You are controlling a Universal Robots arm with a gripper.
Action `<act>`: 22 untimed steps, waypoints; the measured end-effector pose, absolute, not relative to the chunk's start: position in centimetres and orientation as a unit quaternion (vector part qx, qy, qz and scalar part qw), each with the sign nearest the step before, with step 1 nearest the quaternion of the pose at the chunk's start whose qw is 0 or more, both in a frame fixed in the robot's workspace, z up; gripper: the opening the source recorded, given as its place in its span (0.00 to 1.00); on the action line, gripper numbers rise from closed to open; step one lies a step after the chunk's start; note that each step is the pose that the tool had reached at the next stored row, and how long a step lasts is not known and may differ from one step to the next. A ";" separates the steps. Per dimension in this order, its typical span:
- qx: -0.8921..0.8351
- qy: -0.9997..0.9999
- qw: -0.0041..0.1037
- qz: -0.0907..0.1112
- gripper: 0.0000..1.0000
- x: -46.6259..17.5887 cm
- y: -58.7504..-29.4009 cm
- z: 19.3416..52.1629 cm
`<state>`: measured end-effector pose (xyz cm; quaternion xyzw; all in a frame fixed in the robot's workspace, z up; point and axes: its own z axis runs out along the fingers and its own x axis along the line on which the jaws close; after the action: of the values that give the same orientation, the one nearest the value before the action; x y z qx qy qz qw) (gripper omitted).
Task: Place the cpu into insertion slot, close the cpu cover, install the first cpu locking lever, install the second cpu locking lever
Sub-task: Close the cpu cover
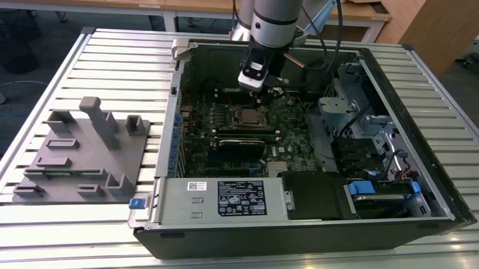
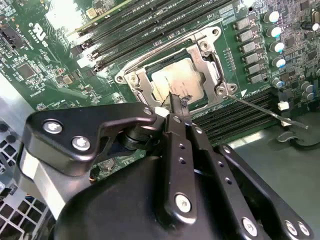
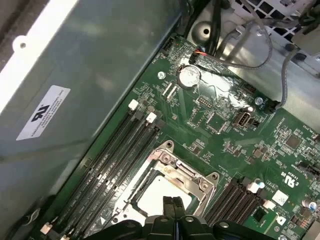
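Observation:
The cpu (image 2: 176, 80) lies flat in the insertion slot (image 2: 150, 64) on the green board, its dull silver top showing through the cut-out of the cpu cover (image 2: 209, 62), which lies down around it. A thin locking lever (image 2: 265, 113) juts out sideways from one socket corner, lying loose over the board. My gripper (image 2: 175, 101) hovers just over the edge of the cpu with its two black fingers pressed together and nothing between them. In the first wrist view my gripper (image 3: 173, 202) sits over the cpu (image 3: 155, 192). In the exterior view my gripper (image 1: 263, 100) hangs above the cpu (image 1: 248, 116).
The open computer case (image 1: 419, 168) walls the board in. Long black memory slots (image 2: 150, 25) flank the socket. A silver power supply (image 1: 217, 199) sits at the front and a drive cage (image 1: 359, 129) at the exterior view's right. A grey fixture block (image 1: 82, 151) stands outside on the slatted table.

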<state>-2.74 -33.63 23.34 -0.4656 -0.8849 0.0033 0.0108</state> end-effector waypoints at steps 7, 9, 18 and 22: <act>-0.464 -0.886 0.011 0.003 0.10 -2.7 -33.6 23.3; -0.459 -0.889 0.011 0.003 0.10 -2.7 -33.6 23.3; -0.423 -0.906 0.011 0.004 0.10 -2.7 -33.6 23.3; -0.418 -0.909 0.011 0.004 0.10 -2.7 -33.6 23.3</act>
<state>-2.74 -33.64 23.34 -0.4176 -0.9086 0.0038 0.0106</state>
